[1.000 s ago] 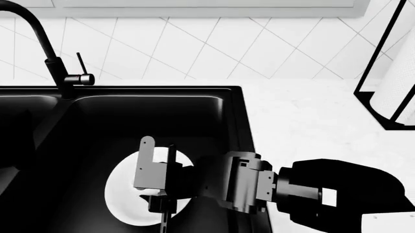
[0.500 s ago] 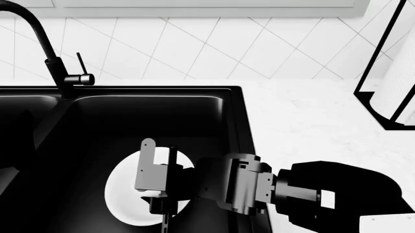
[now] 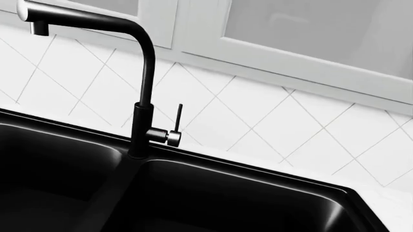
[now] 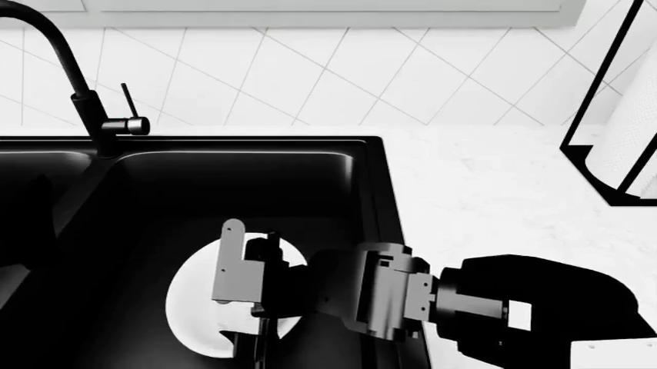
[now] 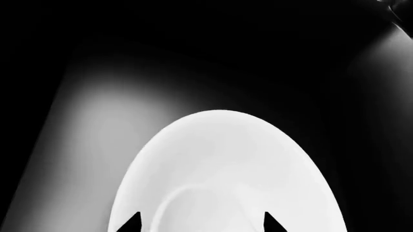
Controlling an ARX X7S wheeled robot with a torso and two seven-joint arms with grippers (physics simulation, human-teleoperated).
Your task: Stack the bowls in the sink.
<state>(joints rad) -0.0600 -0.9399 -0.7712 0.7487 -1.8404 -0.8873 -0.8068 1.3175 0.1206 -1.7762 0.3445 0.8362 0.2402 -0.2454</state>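
One glossy white bowl (image 4: pixel 197 307) lies on the floor of the right basin of the black sink (image 4: pixel 382 192). The right wrist view looks straight down into this bowl (image 5: pixel 219 169), where a faint inner curve shows; I cannot tell if a second bowl sits inside. My right gripper (image 4: pixel 245 296) hangs over the bowl with its wrist reaching in across the sink's right rim. Its two dark fingertips (image 5: pixel 132 223) stand wide apart above the bowl's inside, so the right gripper (image 5: pixel 201 223) is open and holds nothing. The left wrist view shows only the sink (image 3: pixel 258 170) and wall, no jaws.
A black gooseneck faucet (image 4: pixel 88 100) stands at the back between the basins, also in the left wrist view as the faucet (image 3: pixel 143 96). A white paper-towel roll in a black holder (image 4: pixel 624 138) stands at the far right on the pale counter (image 4: pixel 482 192).
My right gripper is still in about the same place over the bowl. The bowl has not moved.
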